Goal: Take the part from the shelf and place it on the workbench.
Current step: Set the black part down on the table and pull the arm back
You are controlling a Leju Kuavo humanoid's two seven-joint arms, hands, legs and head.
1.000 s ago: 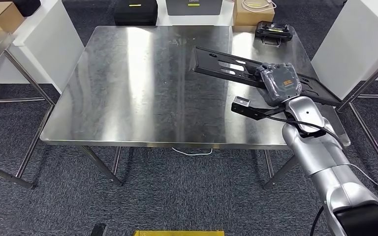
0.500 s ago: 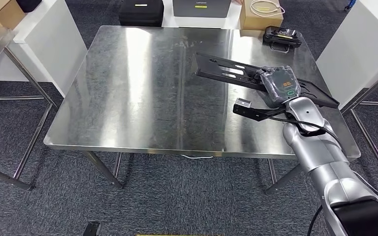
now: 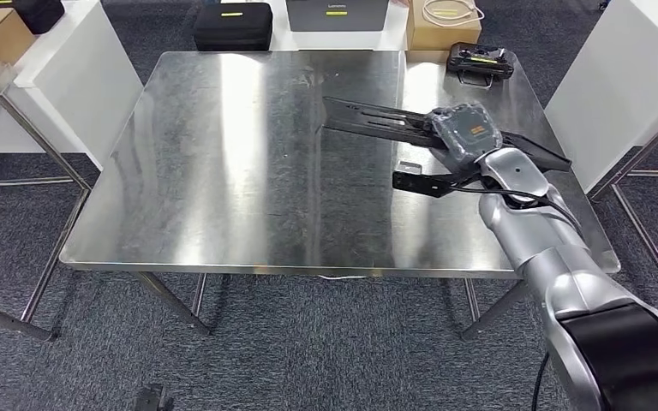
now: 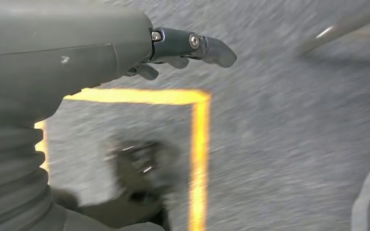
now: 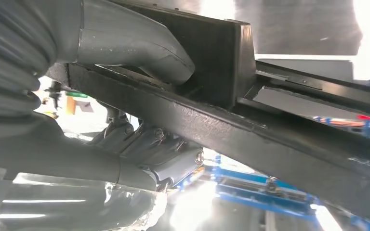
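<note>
The part (image 3: 368,115) has moved further over the workbench (image 3: 223,171), held tight by the right hand (image 3: 465,135), upper right. Lower it flat, slowly. Left hand (image 4: 77,53) holds nothing.

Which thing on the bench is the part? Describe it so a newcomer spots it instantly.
Start at the steel workbench in the head view and go to its right half. There the right hand holds a long, flat black part with slots cut through it. The other black item, a small case at the far right corner, is short and chunky.
</note>
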